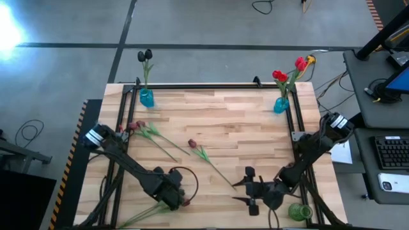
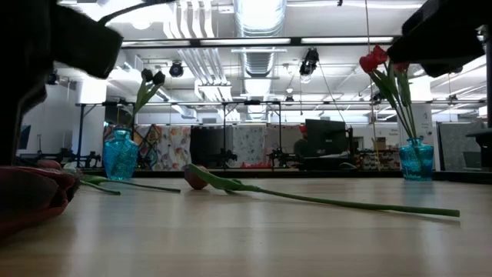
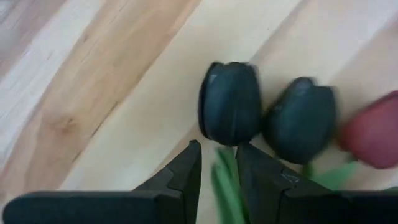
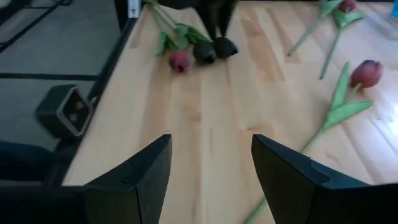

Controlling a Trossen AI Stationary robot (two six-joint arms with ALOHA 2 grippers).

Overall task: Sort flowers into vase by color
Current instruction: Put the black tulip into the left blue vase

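From overhead, the left gripper (image 1: 174,195) hides what lies beneath it at the table's (image 1: 223,121) near edge. Its wrist camera shows more: two black tulips (image 3: 231,102) and a red tulip (image 3: 373,129) side by side, the narrowed fingers (image 3: 186,171) straddling one black tulip's green stem just behind the head, though a firm clamp is unclear. The right gripper (image 1: 250,190) hovers spread apart, nothing between its fingers.

black tulips (image 3: 230,102) | red tulip (image 3: 372,129) | green stems (image 3: 227,186) | blue vases (image 1: 146,98) | pale wood table (image 1: 223,121)
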